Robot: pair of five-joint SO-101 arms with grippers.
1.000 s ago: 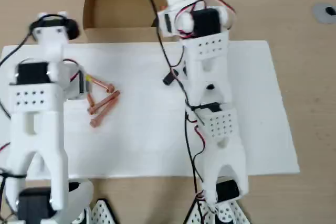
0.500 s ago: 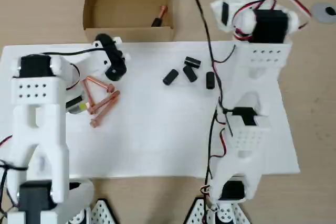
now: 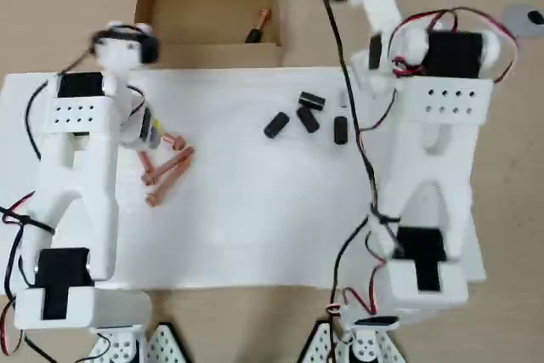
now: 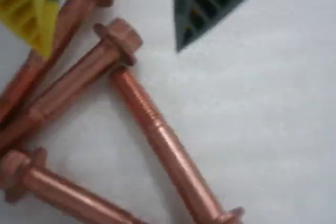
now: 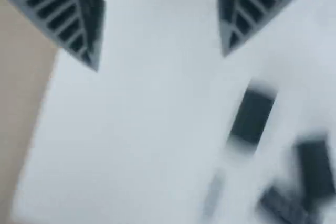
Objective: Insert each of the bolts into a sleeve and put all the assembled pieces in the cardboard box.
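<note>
Well, left gripper [image 4: 110, 50] gapes empty over bolts [image 4: 152, 129]; right gripper [image 5: 160, 60] likewise, near sleeves [image 5: 252, 116].

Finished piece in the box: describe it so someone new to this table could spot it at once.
Find the cardboard box beyond the white sheet's far edge. The finished piece lies inside, by the box's right wall in the high view. It alone is a copper bolt with a black sleeve on its end; the other bolts and sleeves lie separate on the sheet.
</note>
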